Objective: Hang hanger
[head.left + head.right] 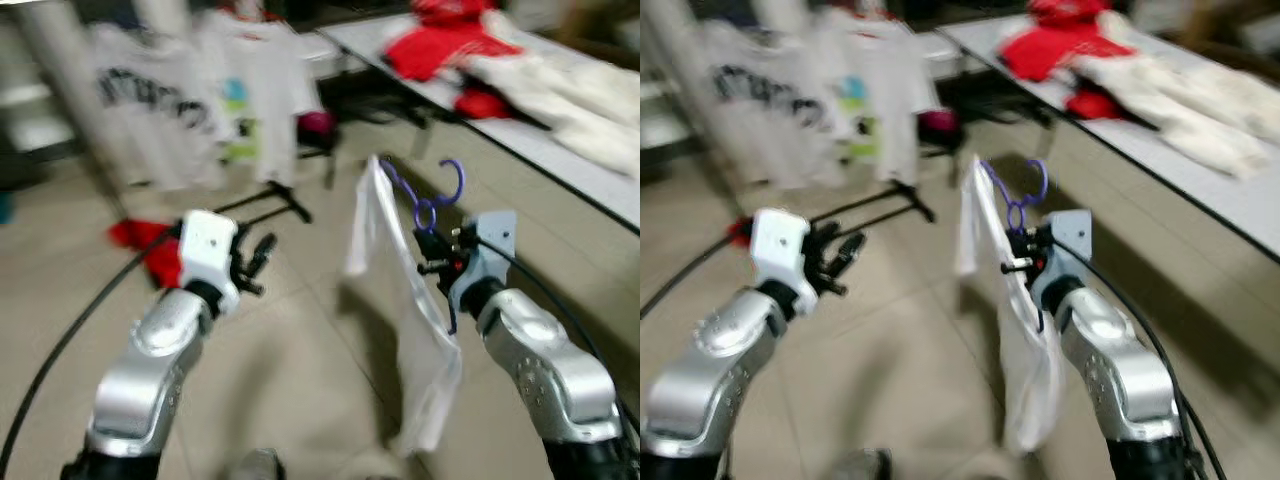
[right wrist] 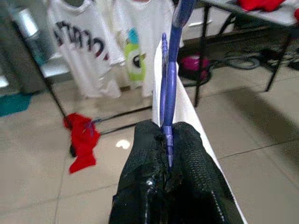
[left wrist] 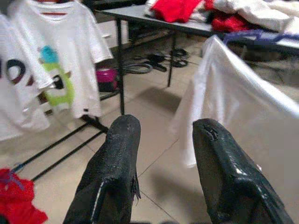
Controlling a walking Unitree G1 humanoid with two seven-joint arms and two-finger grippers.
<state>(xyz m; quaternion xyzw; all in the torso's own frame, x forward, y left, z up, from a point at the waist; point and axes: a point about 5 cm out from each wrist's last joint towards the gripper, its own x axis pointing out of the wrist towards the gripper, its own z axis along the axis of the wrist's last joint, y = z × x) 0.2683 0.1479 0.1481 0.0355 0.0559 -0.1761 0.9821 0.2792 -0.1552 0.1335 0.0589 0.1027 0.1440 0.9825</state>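
- Right gripper [image 2: 167,140] is clamped tight on the purple hanger [image 1: 432,200], white garment [image 1: 405,300] draped on it and dangling over the floor.
- Left gripper [image 3: 161,140] is spread open, holding nothing, just beside the cloth.
- Tip, imo: keep the hook upright and carry it level toward the clothes rack [image 1: 265,195] with the hung shirts [image 3: 70,70] ahead-left.
- Hanger rises straight out of the pinched fingers, hook uppermost.
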